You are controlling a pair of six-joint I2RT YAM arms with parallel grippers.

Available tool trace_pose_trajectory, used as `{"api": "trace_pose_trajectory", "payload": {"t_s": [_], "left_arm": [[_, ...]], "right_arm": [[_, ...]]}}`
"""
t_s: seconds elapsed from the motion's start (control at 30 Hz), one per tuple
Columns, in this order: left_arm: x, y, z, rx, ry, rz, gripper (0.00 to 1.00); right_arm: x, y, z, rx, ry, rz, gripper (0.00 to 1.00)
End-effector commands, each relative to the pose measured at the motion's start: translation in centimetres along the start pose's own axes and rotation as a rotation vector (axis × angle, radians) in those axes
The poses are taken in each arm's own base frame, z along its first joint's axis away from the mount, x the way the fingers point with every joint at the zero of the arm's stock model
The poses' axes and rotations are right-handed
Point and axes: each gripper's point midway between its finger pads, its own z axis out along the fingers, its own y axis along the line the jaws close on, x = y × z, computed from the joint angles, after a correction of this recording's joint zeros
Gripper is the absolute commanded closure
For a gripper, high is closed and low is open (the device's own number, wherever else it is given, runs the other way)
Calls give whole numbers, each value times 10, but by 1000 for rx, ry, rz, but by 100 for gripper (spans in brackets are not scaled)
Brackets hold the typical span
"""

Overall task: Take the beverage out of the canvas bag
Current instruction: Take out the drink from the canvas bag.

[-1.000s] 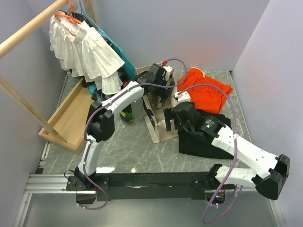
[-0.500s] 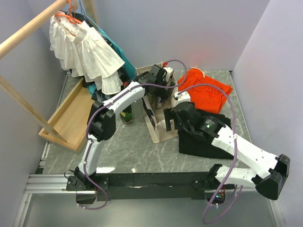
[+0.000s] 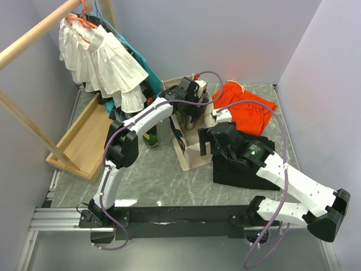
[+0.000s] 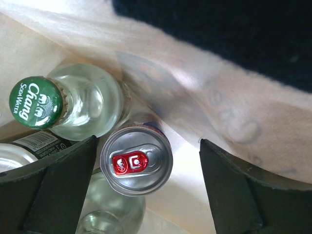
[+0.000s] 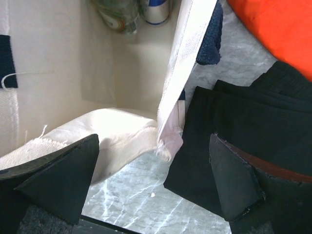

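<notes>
The left gripper (image 4: pixel 147 144) is being held spread wide inside the canvas bag (image 3: pixel 194 157), with 1 finger on either side of a silver can (image 4: pixel 136 161) with a red tab. Nothing is being grasped yet. The can, judged to be the beverage being targeted, is standing on the bag's floor and is being crowded by a green-capped bottle (image 4: pixel 35 101) just beside it and by another clear bottle (image 4: pixel 113 214) partly under its rim in this view.

The right gripper (image 5: pixel 153 140) is also being held released. The edge of the bag's near wall is lying between its fingers but is not being pinched.

Several risks are being judged from here:
- The finger nearest the green-capped bottle could be driven onto that bottle's shoulder, because the gap beside the can is narrow.
- The neighbouring bottles could be knocked over if the can is being pulled out at a tilt.
- Loose canvas could be trapped between a pad and the can, weakening the hold.
- The whole bag could be dragged upward with the can, because its wall is not being restrained.
</notes>
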Motion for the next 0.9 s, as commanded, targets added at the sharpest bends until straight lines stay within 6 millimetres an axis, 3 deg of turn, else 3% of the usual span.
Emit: {"api": "trace_pose_trajectory", "payload": {"t_s": [0.0, 0.47, 0.87], "left_arm": [[-3, -2, -7, 7, 3, -9, 10], [2, 1, -7, -4, 22, -5, 20], [15, 8, -7, -44, 62, -8, 18]], "right_arm": [[-10, -8, -15, 22, -40, 25, 0], [-8, -7, -13, 18, -27, 21, 0], [-4, -4, -10, 8, -7, 5, 0]]}}
